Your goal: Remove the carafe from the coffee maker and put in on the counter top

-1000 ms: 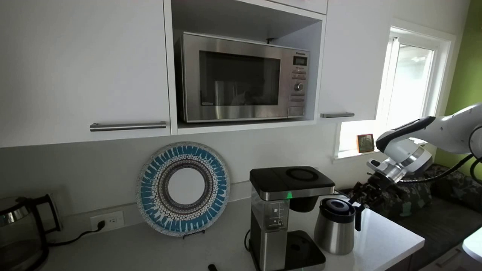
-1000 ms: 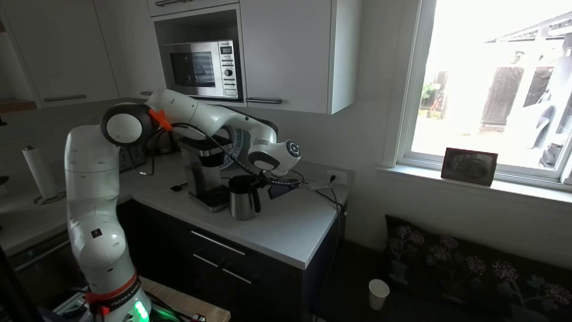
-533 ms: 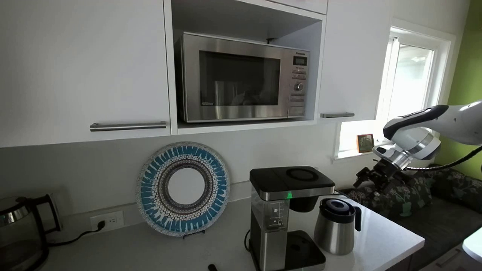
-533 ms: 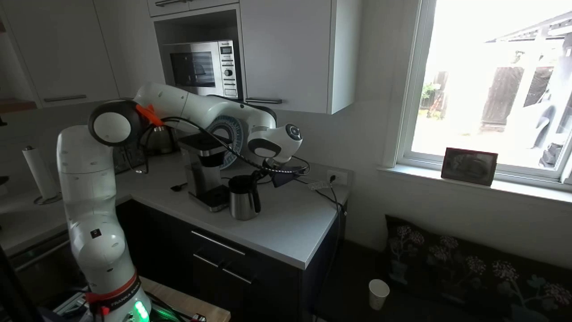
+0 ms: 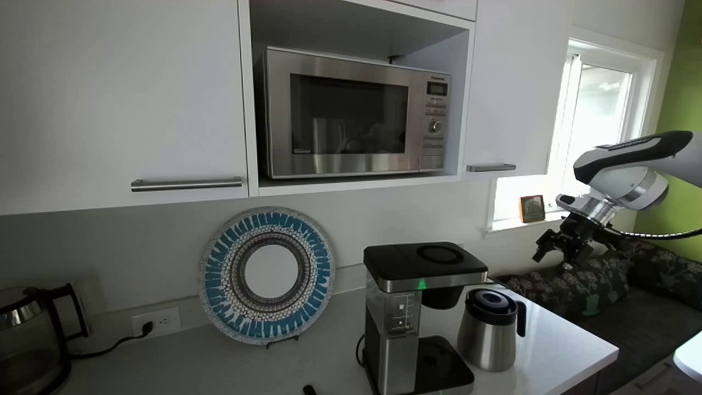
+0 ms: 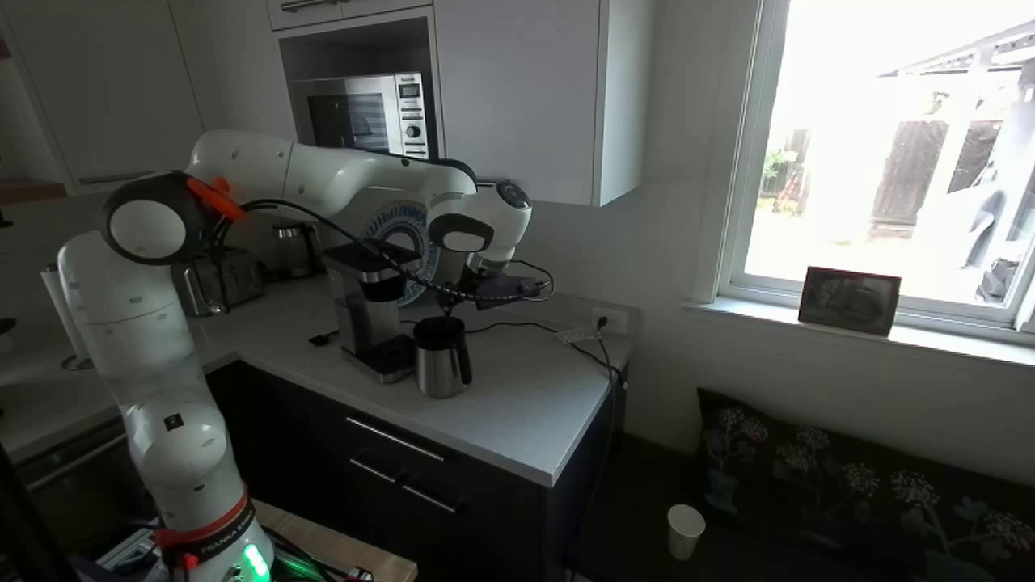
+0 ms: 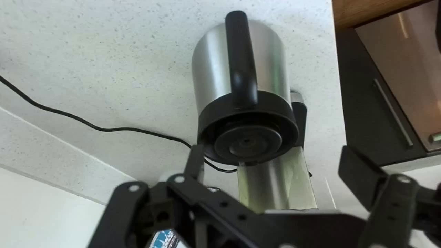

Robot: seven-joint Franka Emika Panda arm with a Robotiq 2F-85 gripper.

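the carafe (image 5: 488, 336) stands upright on the surface (image 5: 562, 343), just beside the coffee maker (image 5: 403, 323), at about three o'clock from it in an exterior view. the hand (image 7: 275, 164) is spread, gripping nothing. expect a rigid, slippery steel body, heavier if filled; contents hidden. preferred hold: the black handle (image 5: 521, 319), about three o'clock in both exterior views.

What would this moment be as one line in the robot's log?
gripper: open, holding nothing | jug: upright on counter, beside coffee maker | placing: looks done
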